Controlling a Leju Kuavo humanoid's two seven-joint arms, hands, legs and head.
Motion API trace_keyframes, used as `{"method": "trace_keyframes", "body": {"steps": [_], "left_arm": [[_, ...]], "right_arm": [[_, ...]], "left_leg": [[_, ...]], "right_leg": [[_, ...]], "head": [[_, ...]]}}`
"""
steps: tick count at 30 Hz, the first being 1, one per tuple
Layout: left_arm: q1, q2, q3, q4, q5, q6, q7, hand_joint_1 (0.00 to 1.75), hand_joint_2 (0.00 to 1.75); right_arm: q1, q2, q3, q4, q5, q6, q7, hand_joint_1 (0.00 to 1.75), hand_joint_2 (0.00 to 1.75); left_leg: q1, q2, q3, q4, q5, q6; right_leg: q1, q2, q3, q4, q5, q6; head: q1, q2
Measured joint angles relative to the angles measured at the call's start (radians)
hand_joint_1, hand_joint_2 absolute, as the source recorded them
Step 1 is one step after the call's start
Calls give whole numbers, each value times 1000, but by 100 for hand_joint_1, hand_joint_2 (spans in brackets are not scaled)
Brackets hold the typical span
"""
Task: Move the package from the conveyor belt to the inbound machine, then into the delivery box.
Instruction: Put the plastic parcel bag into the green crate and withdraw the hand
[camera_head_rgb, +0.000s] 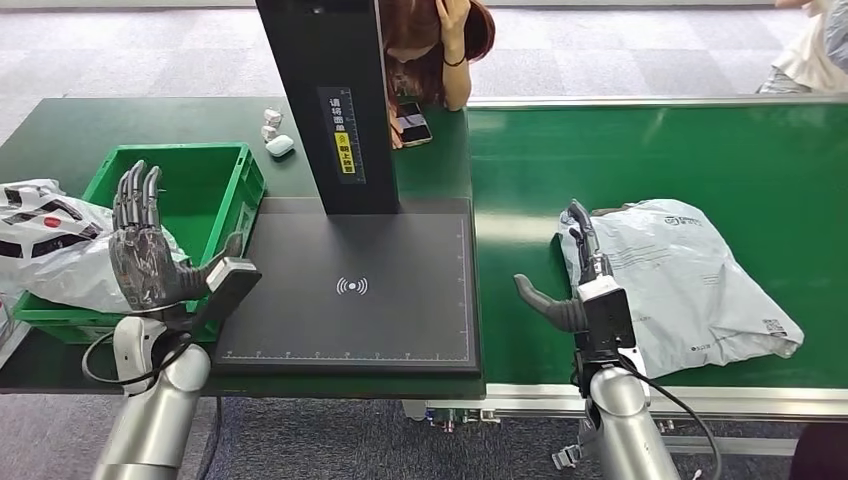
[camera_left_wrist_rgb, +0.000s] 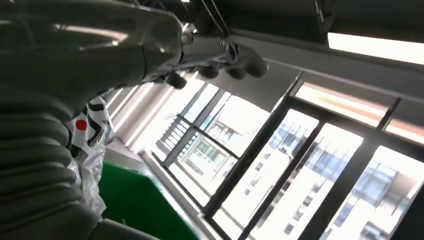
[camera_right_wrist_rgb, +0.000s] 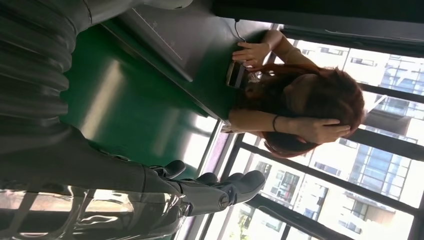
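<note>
Nearest us, our right robot hand rests released at the left edge of the package on the belt. We should slide fingers under before closing. Our left robot hand hovers released by the box.

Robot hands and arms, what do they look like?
The arms are shiny silver tubes with black cables looping near the wrists. The left hand has a dark grey palm, ribbed grey fingers and a thick grey thumb. The right hand is dark grey too, above a boxy black wrist.
</note>
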Motion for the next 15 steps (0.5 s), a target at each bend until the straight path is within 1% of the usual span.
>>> {"method": "trace_keyframes", "body": {"steps": [3,5,8,12,15], "left_arm": [[37,-24,-11,-58,91,-2,-21,0,0],[52,-29,-24,-85,176,-23,-45,0,0],[77,-34,-59,-119,391,-120,-93,0,0],[115,-43,-106,-146,647,-317,-117,0,175],[134,-52,-126,-146,757,-428,-113,0,175]], "right_arm": [[0,0,0,0,-9,1,-2,0,175],[0,0,0,1,-12,3,-3,0,175],[-3,0,1,5,-18,12,-7,0,175],[-17,0,7,18,-35,36,-14,0,175],[-27,0,15,28,-58,64,-19,0,175]], "left_leg": [[1,0,0,0,0,0],[1,0,0,0,0,0],[1,0,0,0,0,-1],[1,0,0,0,0,-1],[0,0,0,0,0,0]], "right_leg": [[0,0,0,0,0,0],[0,0,0,0,0,0],[0,0,0,0,0,-1],[0,0,0,0,0,0],[0,0,0,0,0,0]], "head": [[0,0],[0,0],[0,0],[0,0],[0,0]]}}
